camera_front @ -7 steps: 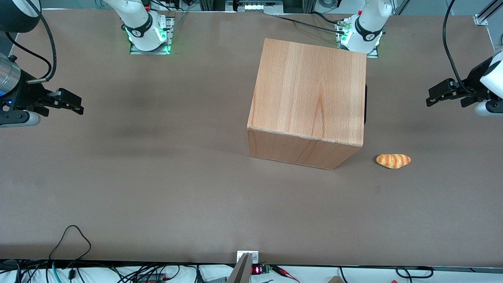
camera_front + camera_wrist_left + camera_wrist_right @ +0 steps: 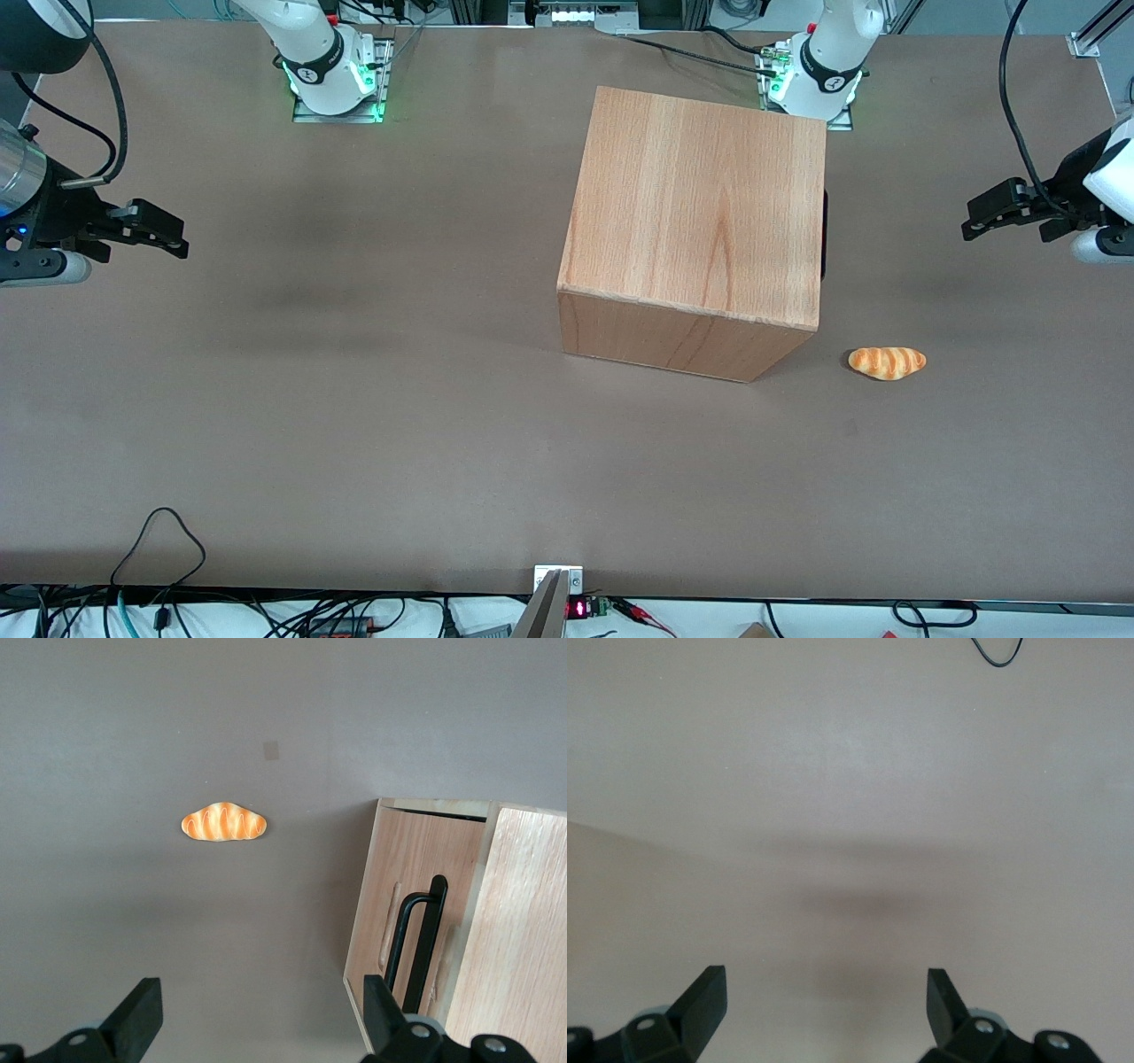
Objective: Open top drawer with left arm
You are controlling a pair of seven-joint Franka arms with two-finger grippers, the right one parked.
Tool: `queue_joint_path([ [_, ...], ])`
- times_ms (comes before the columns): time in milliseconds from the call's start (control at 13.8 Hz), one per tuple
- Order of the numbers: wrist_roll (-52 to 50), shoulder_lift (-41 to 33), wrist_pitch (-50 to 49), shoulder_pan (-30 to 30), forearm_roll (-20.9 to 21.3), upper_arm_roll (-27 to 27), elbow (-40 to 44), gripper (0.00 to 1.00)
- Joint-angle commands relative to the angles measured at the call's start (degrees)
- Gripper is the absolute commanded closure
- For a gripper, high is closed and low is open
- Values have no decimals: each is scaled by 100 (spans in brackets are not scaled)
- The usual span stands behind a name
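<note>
Front view, my gripper: my black two-finger gripper [image 2: 971,221] hangs above the brown table [image 2: 354,399] at mid-height of the frame, at the working arm's end, well apart from the cabinet.
Front view, cabinet: the big plain wooden cube casing [image 2: 700,204] stands in the upper middle of the frame; its drawer face turns toward my gripper, so only a dark sliver of handle shows at its edge.
Front view, bread: a small orange striped bread roll [image 2: 887,362] lies near the casing's lower corner, nearer the camera.
Front view, change: almost none since half a second ago; my gripper has barely stirred, so I judge the approach has hardly begun.
Left wrist view, fingers: spread wide with nothing between them.
Left wrist view, task thing: the top drawer [image 2: 399,859], a flat pale-wood front panel, sits shut and flush in the casing; its narrow black bar handle [image 2: 423,943] is untouched.
Left wrist view, next: I judge I must close in on that handle.
Right wrist view: no task thing shows.
</note>
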Motion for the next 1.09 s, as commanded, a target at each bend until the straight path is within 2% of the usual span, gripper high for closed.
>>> queue_joint_path([
  [0,-73,219,7,14,36,-51,109,0],
  [435,-73,878,-283,-232,1,-148,118,0],
  [726,-21,1046,-449,-74,-613,-139,75,0],
  [1016,243,1248,-783,-144,-667,-157,-39,0],
])
